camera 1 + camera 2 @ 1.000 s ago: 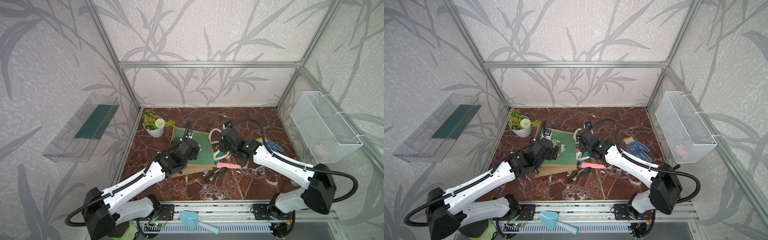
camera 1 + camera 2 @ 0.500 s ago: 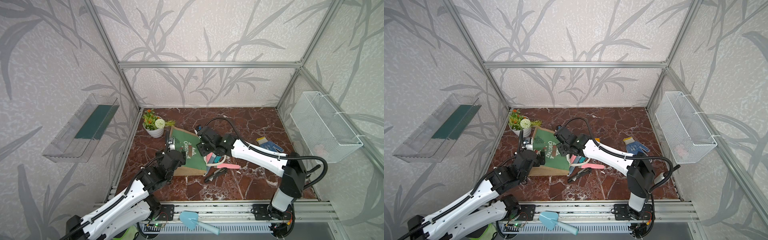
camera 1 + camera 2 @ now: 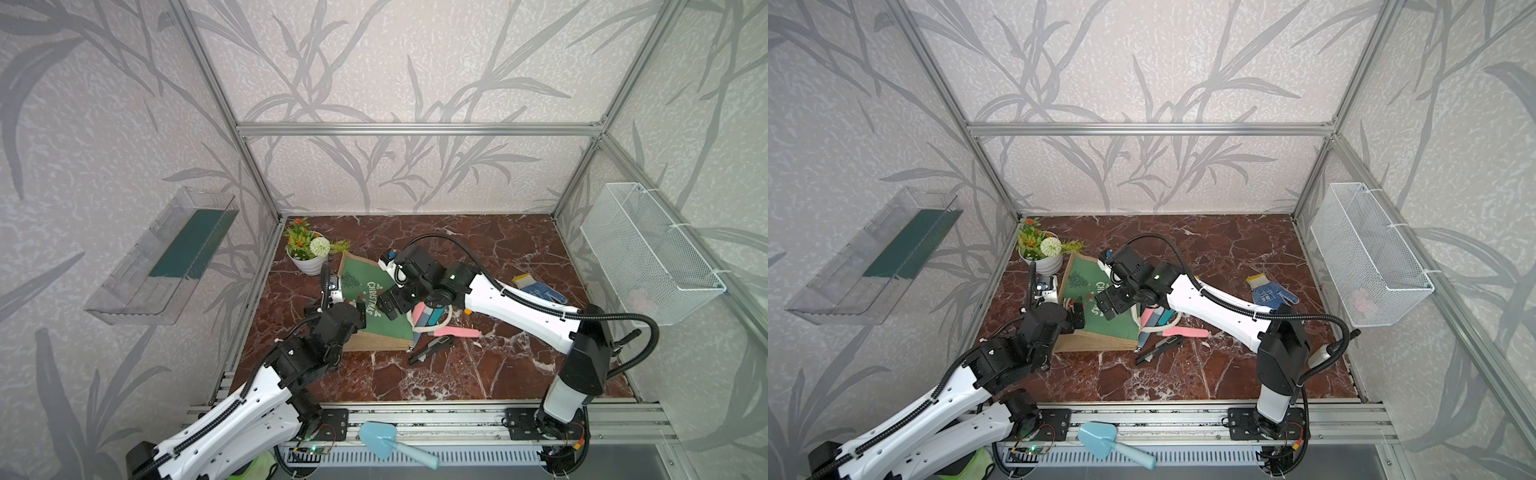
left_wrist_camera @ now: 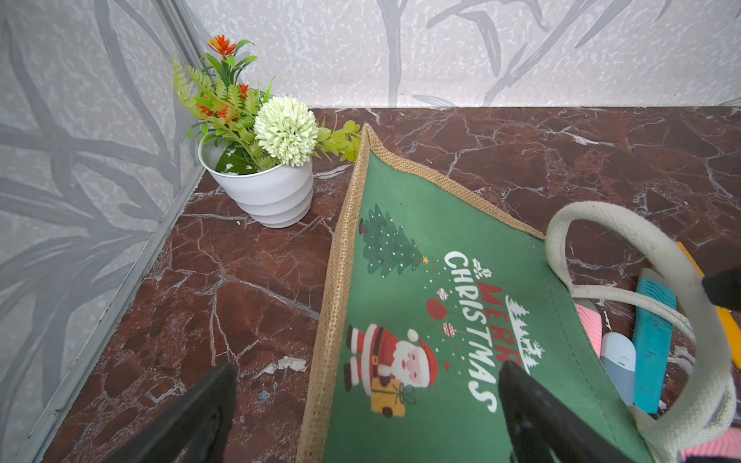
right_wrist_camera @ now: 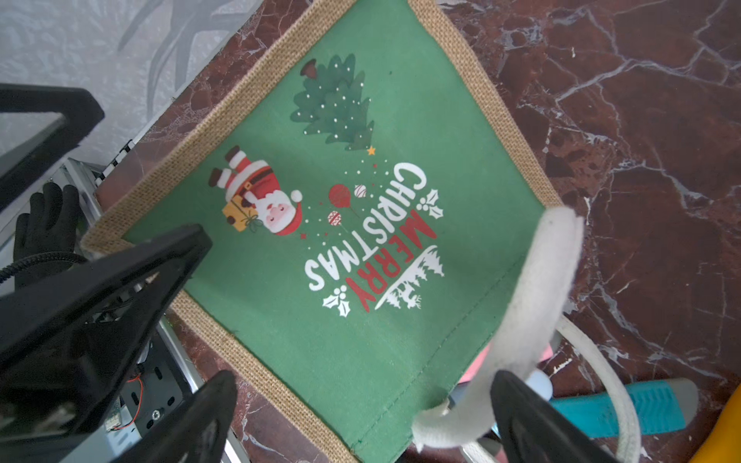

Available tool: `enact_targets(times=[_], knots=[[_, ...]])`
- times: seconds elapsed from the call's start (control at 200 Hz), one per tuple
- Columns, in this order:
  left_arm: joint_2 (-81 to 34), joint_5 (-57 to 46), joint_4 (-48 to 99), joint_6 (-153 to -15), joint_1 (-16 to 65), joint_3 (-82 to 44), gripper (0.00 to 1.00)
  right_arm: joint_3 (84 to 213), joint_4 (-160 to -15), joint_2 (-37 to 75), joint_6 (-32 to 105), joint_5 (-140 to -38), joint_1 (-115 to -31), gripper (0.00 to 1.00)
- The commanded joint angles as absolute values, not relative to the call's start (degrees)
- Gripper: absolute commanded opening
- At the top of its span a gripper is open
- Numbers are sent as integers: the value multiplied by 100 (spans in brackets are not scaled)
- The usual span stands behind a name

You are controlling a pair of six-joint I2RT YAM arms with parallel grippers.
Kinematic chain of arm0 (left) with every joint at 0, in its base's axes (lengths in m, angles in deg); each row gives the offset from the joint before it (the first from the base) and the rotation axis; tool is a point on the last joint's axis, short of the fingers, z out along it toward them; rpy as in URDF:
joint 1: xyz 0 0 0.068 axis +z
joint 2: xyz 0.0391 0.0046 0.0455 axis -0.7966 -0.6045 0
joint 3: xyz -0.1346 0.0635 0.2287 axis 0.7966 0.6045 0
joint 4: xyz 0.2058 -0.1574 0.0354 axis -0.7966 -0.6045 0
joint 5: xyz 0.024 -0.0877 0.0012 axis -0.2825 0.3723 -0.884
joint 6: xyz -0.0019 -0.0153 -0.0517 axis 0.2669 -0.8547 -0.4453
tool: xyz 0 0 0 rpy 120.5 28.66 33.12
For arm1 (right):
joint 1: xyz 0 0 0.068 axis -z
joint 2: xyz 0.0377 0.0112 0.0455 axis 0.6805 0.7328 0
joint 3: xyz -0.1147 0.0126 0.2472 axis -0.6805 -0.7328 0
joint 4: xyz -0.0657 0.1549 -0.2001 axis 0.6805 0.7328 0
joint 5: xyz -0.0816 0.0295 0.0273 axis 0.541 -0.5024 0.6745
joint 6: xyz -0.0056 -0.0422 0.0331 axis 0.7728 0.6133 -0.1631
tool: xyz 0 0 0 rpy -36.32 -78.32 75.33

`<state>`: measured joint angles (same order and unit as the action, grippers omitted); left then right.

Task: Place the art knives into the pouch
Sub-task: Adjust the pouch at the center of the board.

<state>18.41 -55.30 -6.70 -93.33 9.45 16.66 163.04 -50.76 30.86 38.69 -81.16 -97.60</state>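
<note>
The pouch (image 3: 365, 291) lies flat at the left of the marble floor, green Santa panel up, also seen as the pouch (image 3: 1088, 309). Its white rope handles (image 3: 436, 326) rest over several knife-like tools: a teal one (image 3: 436, 315), a pink one (image 3: 459, 332) and a grey-blue one (image 3: 430, 348). I cannot tell which is the art knife. My left gripper (image 4: 365, 401) hangs open over the pouch's (image 4: 421, 320) jute edge. My right gripper (image 5: 363, 405) is open above the pouch's (image 5: 361, 240) mouth corner, one finger against a handle (image 5: 533, 312).
A white flower pot (image 3: 309, 259) stands behind the pouch in the left corner. A blue glove (image 3: 540, 291) lies to the right. A wire basket (image 3: 648, 253) hangs on the right wall, a clear shelf (image 3: 162, 257) on the left. A blue trowel (image 3: 390, 442) rests on the front rail.
My right gripper has swung left from the rope handles to above the pouch and has gone from shut to open. The left arm has drawn back toward the front edge.
</note>
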Motion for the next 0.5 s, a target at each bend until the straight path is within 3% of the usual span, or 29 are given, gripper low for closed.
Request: enact_targets(times=[0.0,0.21,0.495], knots=[[1862,-5734,-803,-9460,983,1628,99,16503,-4671,2894,3779,-7946,-9644,100],[1861,-5679,-901,-9399,978,1530,99,15837,-4793,2528,3345,-7657,-8882,100],[1629,-5487,-803,-9193,983,1399,99,14570,-5247,1897,2668,-7987,-7546,98]])
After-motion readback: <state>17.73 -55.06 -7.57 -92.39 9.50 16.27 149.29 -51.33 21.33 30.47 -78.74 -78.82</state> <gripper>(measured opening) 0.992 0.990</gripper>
